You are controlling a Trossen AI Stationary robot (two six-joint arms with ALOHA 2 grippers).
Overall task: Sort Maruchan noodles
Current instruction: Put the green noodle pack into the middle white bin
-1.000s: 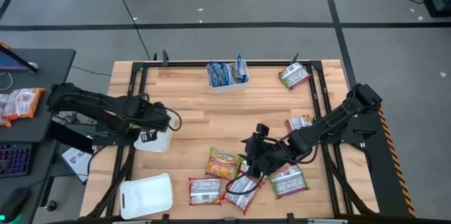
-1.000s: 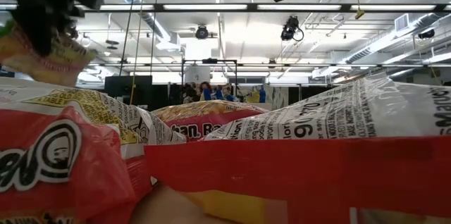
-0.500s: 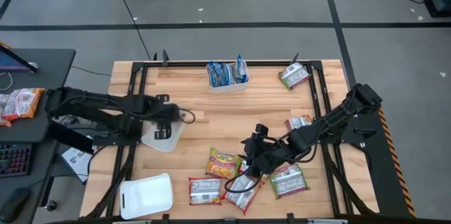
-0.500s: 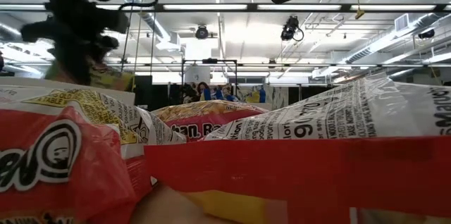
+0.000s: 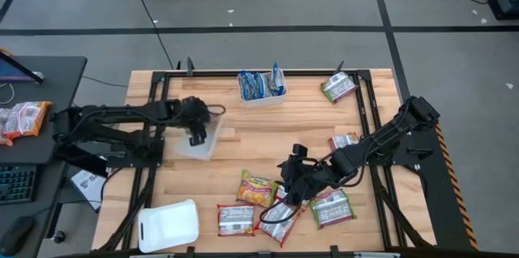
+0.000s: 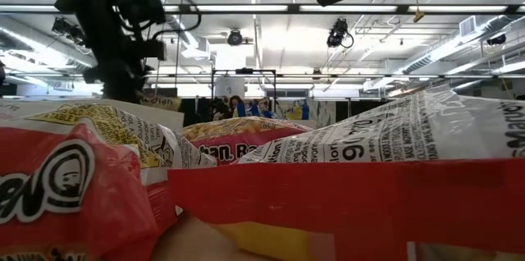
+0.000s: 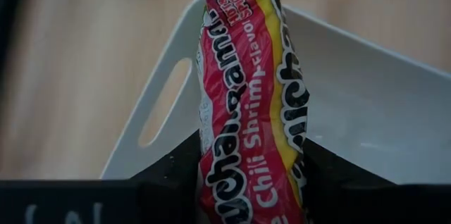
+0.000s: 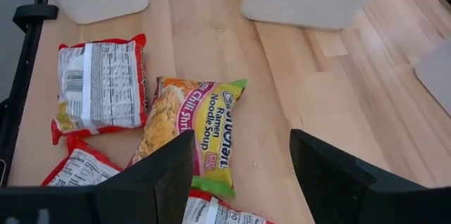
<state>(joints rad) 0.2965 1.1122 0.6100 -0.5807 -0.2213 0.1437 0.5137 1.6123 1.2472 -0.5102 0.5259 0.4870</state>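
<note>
My left gripper is shut on a red, yellow and green noodle packet over a white tray left of the table's middle. In the low view the left arm comes down at the left, behind the packets nearest that camera. My right gripper stands open above the loose packets near the table's front, with nothing between its fingers. A green-yellow packet and a red-white packet lie flat on the table below and ahead of it. My left gripper pinches the packet between its two fingers, one on each flat face. The fingers slant down from the table's left. The packet stands edge-on and reaches past them over the tray's corner. I cannot tell whether it touches the tray.
A far tray holds blue-white packets. Another white tray sits at the near left corner. Loose packets lie at the front, at the right and at the far right corner. Bare wood lies between.
My left gripper has carried the packet toward the table's far right and down, tipping to point more steeply downward. The white tray beneath it now lies farther toward the far right than before. My right gripper has kept still.
</note>
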